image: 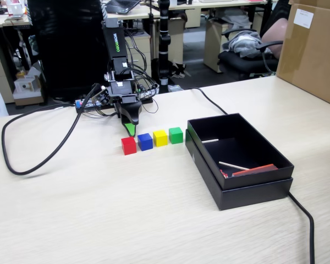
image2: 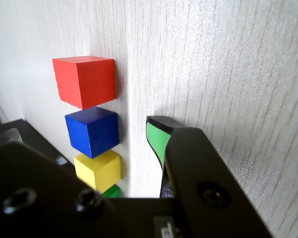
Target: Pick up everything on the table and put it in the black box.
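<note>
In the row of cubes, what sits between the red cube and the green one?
Between the red cube and the green cube sit the blue cube and then the yellow cube, clearest in the fixed view.

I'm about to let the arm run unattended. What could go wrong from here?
The four small cubes, red, blue, yellow and green, sit in a tight row, so the jaws closing on one could knock its neighbour. The thick black cable loops across the pale wood-grain table beside the arm and might snag it.
</note>
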### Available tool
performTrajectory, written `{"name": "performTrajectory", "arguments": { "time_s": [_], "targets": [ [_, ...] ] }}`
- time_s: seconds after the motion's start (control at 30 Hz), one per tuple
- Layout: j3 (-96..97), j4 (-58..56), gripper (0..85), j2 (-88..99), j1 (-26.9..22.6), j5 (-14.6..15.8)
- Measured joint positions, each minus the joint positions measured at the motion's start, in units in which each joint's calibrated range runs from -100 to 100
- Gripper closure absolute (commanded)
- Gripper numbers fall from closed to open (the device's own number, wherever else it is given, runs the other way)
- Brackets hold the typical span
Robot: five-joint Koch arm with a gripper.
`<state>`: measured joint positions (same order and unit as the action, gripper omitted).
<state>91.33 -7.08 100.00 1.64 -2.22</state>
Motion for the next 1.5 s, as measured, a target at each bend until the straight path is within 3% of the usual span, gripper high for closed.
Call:
{"name": "performTrajectory", "arguments": {
  "time_s": [0.63,0.83,1.07,1.5],
  "targets": [
    [-1.0,-0.54,37.9,0.0,0.2,0.0],
    [-13.69,-24.24,38.0,-0.78,0.34,-0.15],
    [-36.42,-38.48,38.3,-16.57,2.15,0.05],
    [-51.94,-42.66,38.4,-46.99,4.25,-0.1]
  ]
}}
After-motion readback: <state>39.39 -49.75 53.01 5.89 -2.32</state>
